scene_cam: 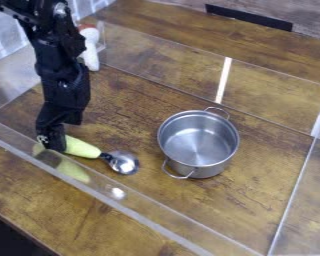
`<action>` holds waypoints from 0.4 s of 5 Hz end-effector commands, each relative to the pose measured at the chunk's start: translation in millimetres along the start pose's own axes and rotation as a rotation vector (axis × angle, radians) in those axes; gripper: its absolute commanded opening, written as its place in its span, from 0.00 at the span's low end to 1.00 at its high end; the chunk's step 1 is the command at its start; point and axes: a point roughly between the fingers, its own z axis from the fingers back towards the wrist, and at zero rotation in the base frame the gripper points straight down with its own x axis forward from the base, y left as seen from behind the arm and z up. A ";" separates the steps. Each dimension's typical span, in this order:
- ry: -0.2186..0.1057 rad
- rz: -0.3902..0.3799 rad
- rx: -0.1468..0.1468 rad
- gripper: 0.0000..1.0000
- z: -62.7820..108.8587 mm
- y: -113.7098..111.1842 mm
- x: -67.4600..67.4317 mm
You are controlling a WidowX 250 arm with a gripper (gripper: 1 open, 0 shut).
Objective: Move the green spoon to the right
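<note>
Single view, no second one to overlap with. Cam sits above the desk point(109, 215), looking down at a slant: pot point(199, 143) interior visible, plus its near outer wall. Faces across the desktop, far side toward top of frame. Mid-range framing: arm point(63, 70) enters from upper left and is cut off by the frame, pot and spoon point(103, 153) fit whole. Desk runs out of frame on the right.

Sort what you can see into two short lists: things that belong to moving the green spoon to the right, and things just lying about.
Belongs to the job:
- green-handled spoon with metal bowl
- robot's pincer

Just lying about:
- steel pot with side handles
- white object behind the arm, partly hidden
</note>
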 end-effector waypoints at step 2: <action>-0.010 0.133 0.012 0.00 6.1 16.2 -17.3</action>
